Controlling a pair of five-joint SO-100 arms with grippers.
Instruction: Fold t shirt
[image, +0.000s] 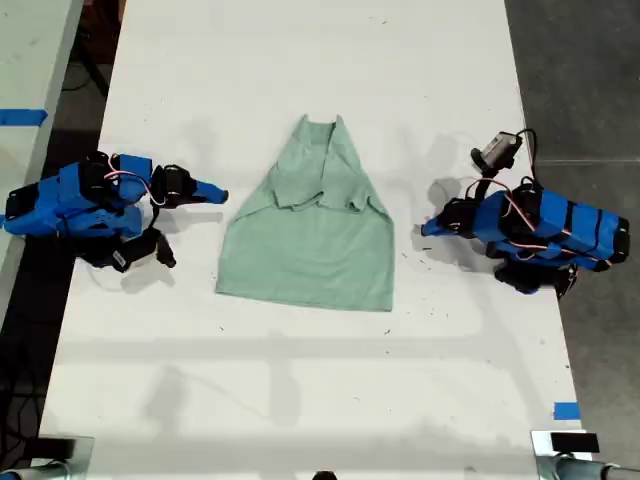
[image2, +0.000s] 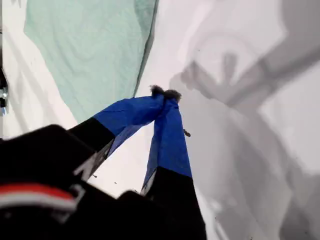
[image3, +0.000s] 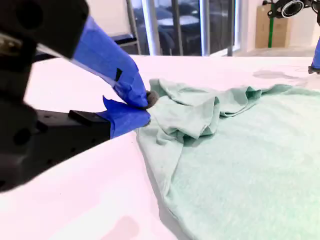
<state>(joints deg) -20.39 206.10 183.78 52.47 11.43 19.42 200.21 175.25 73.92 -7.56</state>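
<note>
The t shirt (image: 310, 250) lies flat in the middle of the white table, pale mint green, its sleeves folded in across the chest and its collar toward the exterior view's top. My first gripper (image: 427, 229) is shut and empty at the exterior view's right, a short gap from the t shirt's edge (image2: 90, 45); its blue tips (image2: 165, 92) meet over bare table. At the exterior view's left, my second gripper (image: 220, 195) is also shut. Its tips (image3: 146, 107) sit right beside the rumpled sleeve fold of the t shirt (image3: 240, 150), holding no cloth.
The white table (image: 300, 400) has dark floor beyond its edge on the exterior view's right. A strip of blue tape (image: 566, 410) marks the near corner on the exterior view's right, and another (image: 22, 116) lies on a neighbouring surface at the exterior view's left.
</note>
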